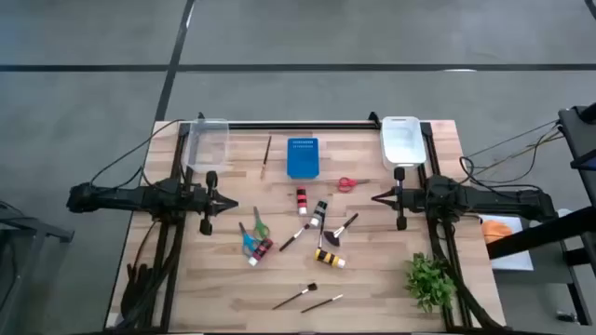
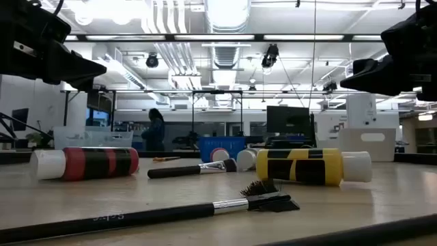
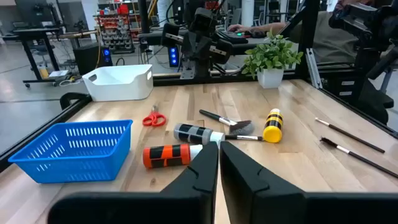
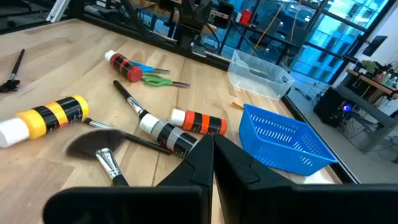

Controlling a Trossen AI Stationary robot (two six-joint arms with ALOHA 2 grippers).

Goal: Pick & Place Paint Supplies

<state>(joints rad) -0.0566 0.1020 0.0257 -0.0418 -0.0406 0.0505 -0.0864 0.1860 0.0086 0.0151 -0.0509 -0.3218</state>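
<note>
My left gripper: clenched on nothing, the two dark fingers pressed tip to tip, hovering over bare planks at the table's left side, pointing toward the middle.
My right gripper: also clenched and empty, at the right side, facing the left one across the clutter.
Nearest my left gripper: green-handled scissors and blue-handled scissors, lying flat just beside a red-and-black striped paint tube with a white cap.
Nearest my right gripper: red-handled scissors, small and flat, and a fan brush with splayed dark bristles and a shiny ferrule.
Middle of the table: an orange-and-black tube, a grey-and-black tube and a yellow-and-black tube, all cylindrical, lying on their sides, with a thin dark brush among them.
Near edge: two slim dark-handled brushes, apart from the rest.
Far edge: a blue plastic mesh basket, a wooden-handled brush to its left, a clear plastic bin behind my left arm, a white bin behind my right.
Right near corner: a leafy green plant.
Table: pale wooden planks, black rail round the rim.
In the way: nothing lies between either gripper and the supplies.
</note>
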